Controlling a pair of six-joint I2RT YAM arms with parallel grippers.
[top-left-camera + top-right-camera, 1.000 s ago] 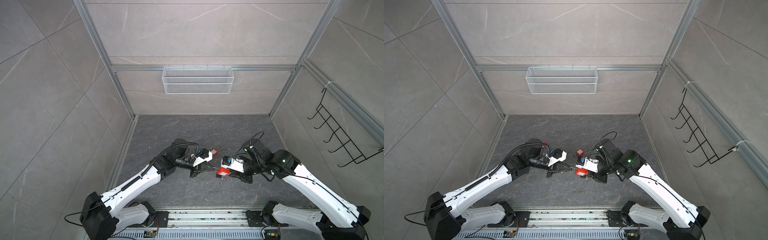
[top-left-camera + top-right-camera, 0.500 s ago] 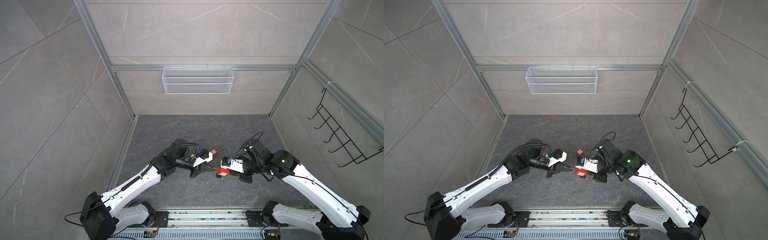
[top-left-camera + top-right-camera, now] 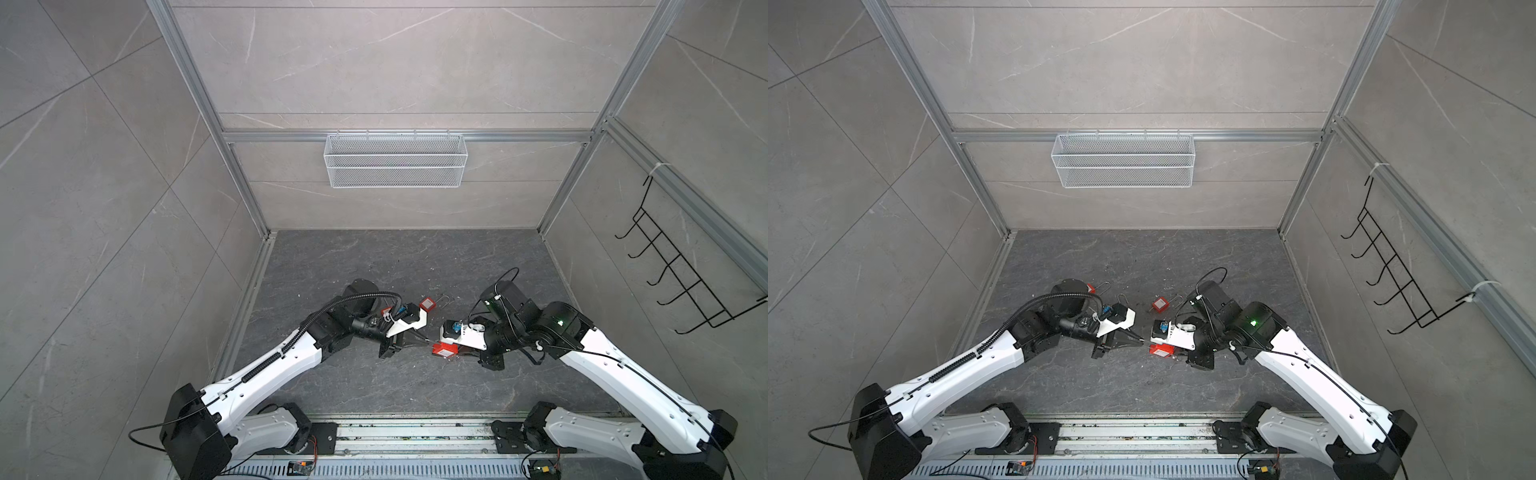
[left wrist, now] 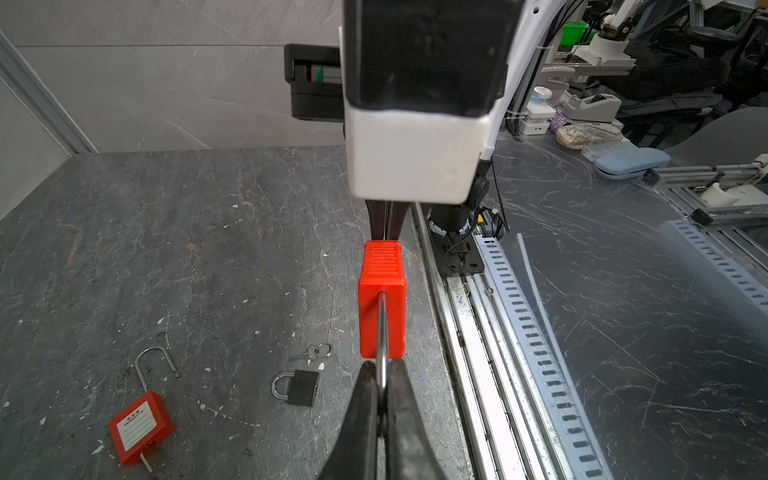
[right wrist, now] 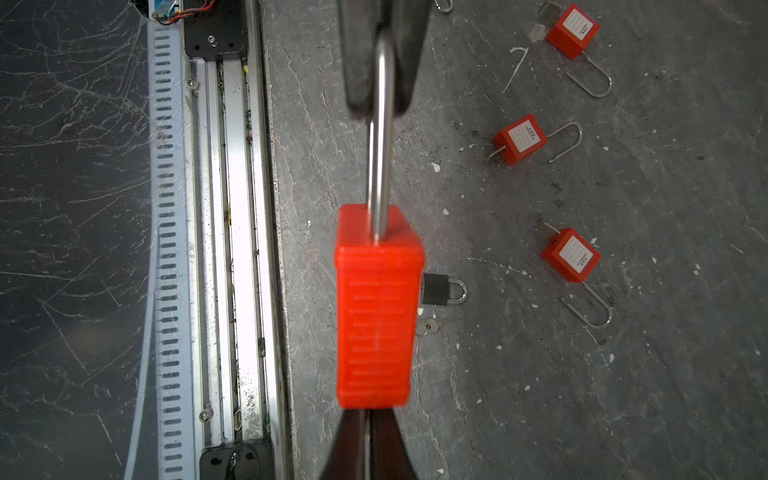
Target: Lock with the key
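While the red padlock [image 5: 378, 316] lies lengthwise between my two claws, lifted clear of the counter [image 4: 187, 249], its steel shackle [image 5: 381, 137] is pinched in my left claw [image 4: 381, 374]. The jaws there are nipped tight on the bend of the loop. My right claw [image 5: 365, 419] meets the opposite end of the red body with its jaws pressed together. Whether a key sits between them I cannot tell, because the body hides that spot. In both top views my claw tips face each other over the middle of the counter.

On the counter below the held lock lies a small black padlock [image 4: 302, 387] with its shackle closed, and a loose key ring [image 4: 316, 352] rests just beside it. Farther out from my claws, toward the back wall, three more red padlocks [image 5: 520, 139] lie flat and well apart, label side up.
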